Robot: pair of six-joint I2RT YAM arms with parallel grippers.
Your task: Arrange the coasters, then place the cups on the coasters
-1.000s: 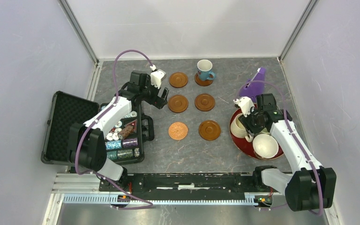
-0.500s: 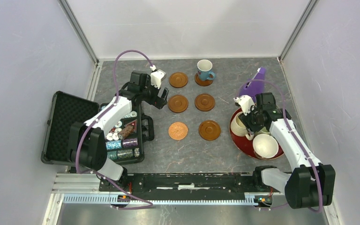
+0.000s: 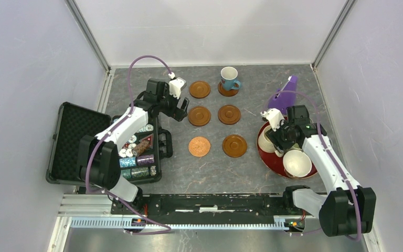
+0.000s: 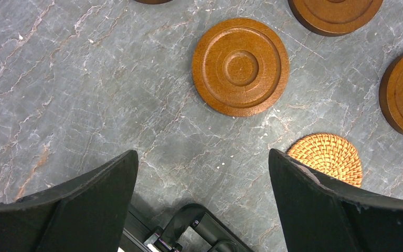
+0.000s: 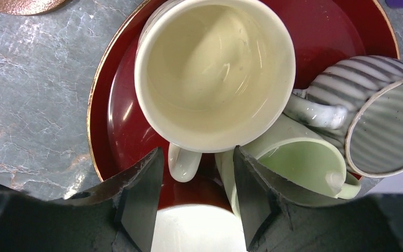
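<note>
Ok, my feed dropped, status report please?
Left end effector open, hovering by coasters. Right end effector open, straddling handle of cream cup on red tray. Green cup tight beside that handle.

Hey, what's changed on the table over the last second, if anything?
The right gripper opened slightly wider over the red tray. Its open jaws straddle the cream cup at its handle without gripping, and no cup was lifted. The left gripper, open near the coasters, and the blue cup on its coaster stayed put.
</note>
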